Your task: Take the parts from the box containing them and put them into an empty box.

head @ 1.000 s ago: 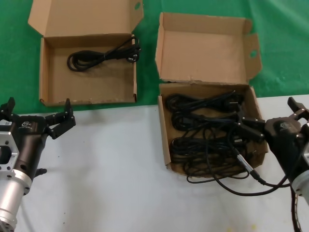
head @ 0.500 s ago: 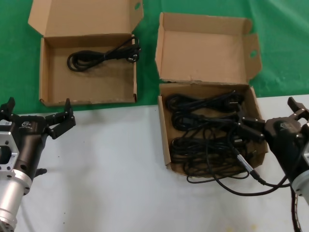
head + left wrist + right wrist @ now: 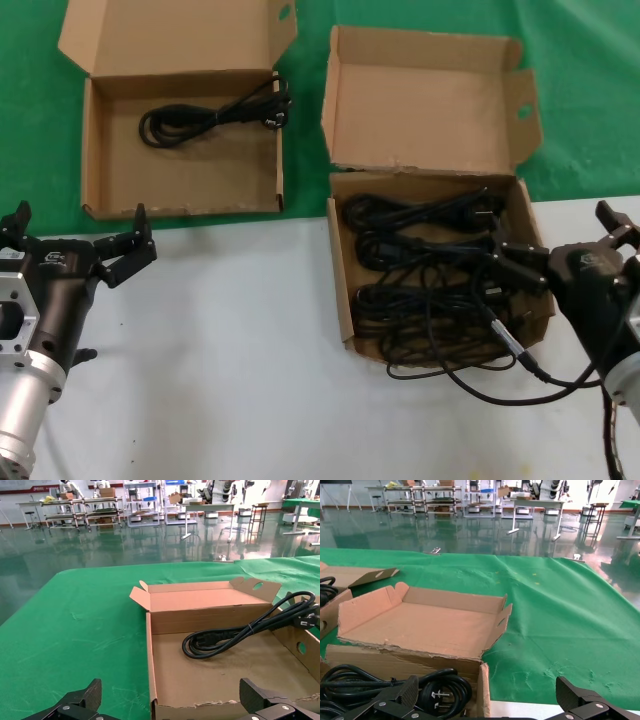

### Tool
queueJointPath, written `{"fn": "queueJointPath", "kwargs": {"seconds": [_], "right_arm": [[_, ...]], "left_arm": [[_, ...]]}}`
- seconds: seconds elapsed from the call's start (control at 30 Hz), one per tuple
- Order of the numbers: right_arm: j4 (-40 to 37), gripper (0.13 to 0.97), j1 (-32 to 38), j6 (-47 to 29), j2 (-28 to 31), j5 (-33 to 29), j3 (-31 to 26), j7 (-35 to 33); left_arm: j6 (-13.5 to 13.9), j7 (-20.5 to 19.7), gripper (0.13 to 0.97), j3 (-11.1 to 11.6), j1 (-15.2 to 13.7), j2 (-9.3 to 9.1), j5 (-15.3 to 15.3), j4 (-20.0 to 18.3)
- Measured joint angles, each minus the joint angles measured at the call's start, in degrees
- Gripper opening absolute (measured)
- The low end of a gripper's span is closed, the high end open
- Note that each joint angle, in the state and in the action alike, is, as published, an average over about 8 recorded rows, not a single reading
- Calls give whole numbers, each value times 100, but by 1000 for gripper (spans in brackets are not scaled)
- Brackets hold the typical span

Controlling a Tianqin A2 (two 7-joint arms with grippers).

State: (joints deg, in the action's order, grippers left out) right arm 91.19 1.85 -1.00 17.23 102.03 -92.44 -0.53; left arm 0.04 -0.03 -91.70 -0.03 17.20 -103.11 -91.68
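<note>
The winged-lid box on the right holds a tangle of black cords; a coiled plug end shows in the right wrist view, with the open lid behind it. My right gripper is open at that box's right front corner, one finger over the cords and the other outside the wall. The box at the back left holds one coiled cord, also seen as the cord in the left wrist view. My left gripper hovers open and unladen just in front of that box.
Only the right box straddles the edge between the green cloth and the white tabletop. My own thin cable with a silver connector loops on the white surface in front of the right box.
</note>
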Motion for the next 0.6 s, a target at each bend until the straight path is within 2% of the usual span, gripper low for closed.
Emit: {"fn": "queueJointPath", "kwargs": {"seconds": [0.6], "right_arm": [[0, 966, 0, 0, 0, 0, 0, 0]], "left_arm": [[0, 0, 966, 0, 0, 0, 0, 0]]}}
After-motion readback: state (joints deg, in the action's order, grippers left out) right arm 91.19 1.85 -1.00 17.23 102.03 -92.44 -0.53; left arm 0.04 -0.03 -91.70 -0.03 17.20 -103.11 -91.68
